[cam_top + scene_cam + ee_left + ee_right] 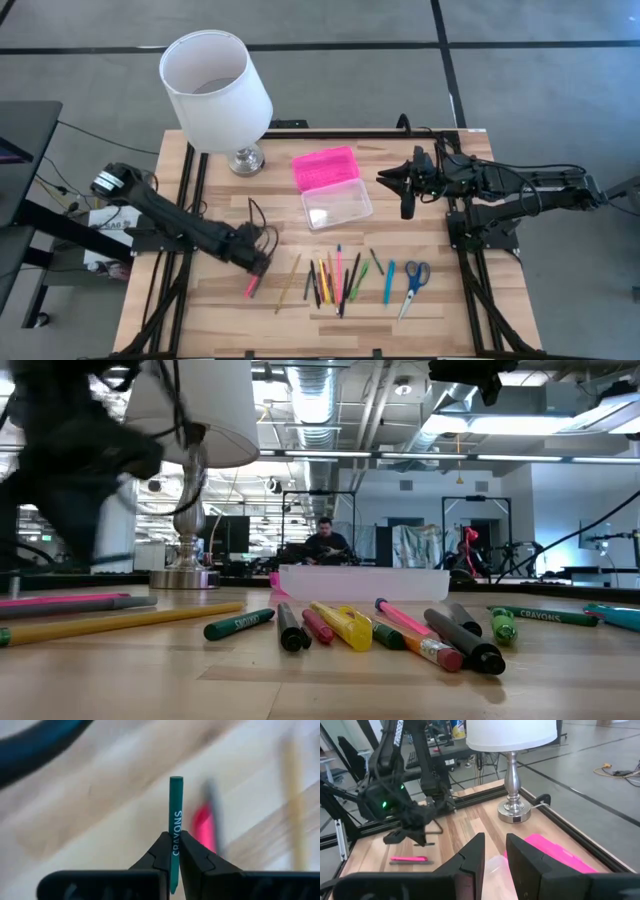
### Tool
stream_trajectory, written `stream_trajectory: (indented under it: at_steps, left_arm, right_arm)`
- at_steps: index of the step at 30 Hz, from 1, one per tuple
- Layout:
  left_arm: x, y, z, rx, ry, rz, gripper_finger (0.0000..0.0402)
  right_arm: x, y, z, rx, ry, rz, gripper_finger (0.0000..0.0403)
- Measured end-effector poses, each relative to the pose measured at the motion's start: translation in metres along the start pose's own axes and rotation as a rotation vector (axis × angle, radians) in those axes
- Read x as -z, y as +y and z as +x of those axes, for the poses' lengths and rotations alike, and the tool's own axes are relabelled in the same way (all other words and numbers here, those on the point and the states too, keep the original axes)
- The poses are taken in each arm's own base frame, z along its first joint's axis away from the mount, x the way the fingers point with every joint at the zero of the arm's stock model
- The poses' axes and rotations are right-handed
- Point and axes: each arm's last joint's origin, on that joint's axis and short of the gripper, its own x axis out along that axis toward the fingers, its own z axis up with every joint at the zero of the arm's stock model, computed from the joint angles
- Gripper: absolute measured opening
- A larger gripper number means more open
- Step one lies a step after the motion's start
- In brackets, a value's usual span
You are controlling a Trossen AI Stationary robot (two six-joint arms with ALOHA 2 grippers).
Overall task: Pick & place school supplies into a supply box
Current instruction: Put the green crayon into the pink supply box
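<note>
With the left tool (171, 851) pinching a green crayon (175, 810) above the surface (430, 305), left of the box (337, 202), lift straight, keep it clamped, then carry it over the clear base; the right tool (494, 854) waits half-spread to the right of the box.

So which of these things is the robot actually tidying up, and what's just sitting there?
Part of the job:
- green crayon, shut in the left gripper
- pens and pencils
- scissors
- pink-lidded supply box

Just lying about:
- lamp

The right gripper waits to the right of the box.
</note>
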Motion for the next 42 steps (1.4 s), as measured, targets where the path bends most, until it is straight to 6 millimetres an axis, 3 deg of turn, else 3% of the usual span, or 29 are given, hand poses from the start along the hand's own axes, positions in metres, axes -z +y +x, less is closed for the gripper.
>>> stream_trajectory:
  at_steps: [12,21,33,42]
  left_arm:
    - [-0.082,-0.017,-0.028,0.164,-0.25,0.17,0.001]
    - [-0.147,-0.015,-0.042,0.275,-0.454,0.267,0.0011]
    - [-0.206,-0.058,0.003,0.297,-0.399,0.478,0.0011]
    - [-0.231,-0.075,0.027,0.168,-0.259,0.564,0.0014]
  right_arm:
    - [0.0,0.0,0.0,-0.001,-0.003,0.018,0.0075]
    - [0.0,0.0,0.0,-0.001,-0.003,0.027,0.0075]
    - [0.001,0.0,0.0,0.002,0.009,0.024,0.0075]
    - [0.007,-0.001,0.0,0.016,0.074,0.061,0.0075]
